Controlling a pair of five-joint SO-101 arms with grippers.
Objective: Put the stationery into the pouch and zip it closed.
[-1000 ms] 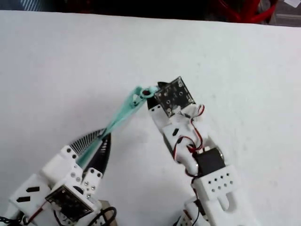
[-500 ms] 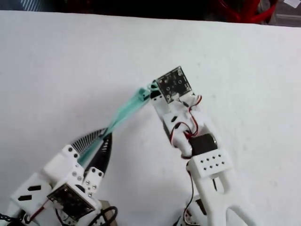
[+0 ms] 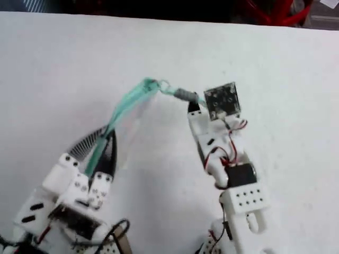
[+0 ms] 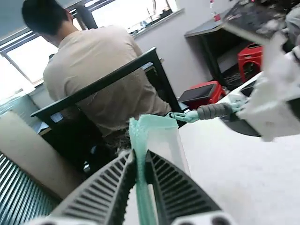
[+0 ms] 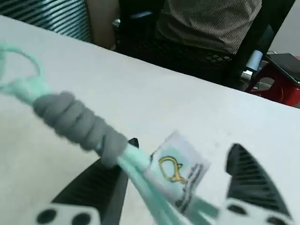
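Observation:
A translucent pouch with a teal zip strip (image 3: 127, 108) is held up on edge. My left gripper (image 3: 103, 151) is shut on the near end of that strip, which is pinched between the ribbed fingers (image 4: 164, 187). From the pouch's far end (image 4: 154, 136) a teal pull cord with a grey knot (image 3: 183, 95) runs across to my right gripper (image 3: 193, 105). In the right wrist view the knot (image 5: 77, 124) lies to the left and a small white tag (image 5: 180, 171) sits between the black fingers (image 5: 246, 176), which stand well apart. The cord strands pass close to one finger. I cannot make out what the pouch holds.
The white table (image 3: 63, 58) stretches wide around both arms, with its far edge at the back. Red items (image 3: 270, 13) stand beyond that edge. A black chair (image 4: 117, 79) stands past the table.
My right gripper has drawn back to the right from the pouch's end, and the pull cord now shows stretched out. The pouch's far end has swung up and left. The left arm shifted slightly left.

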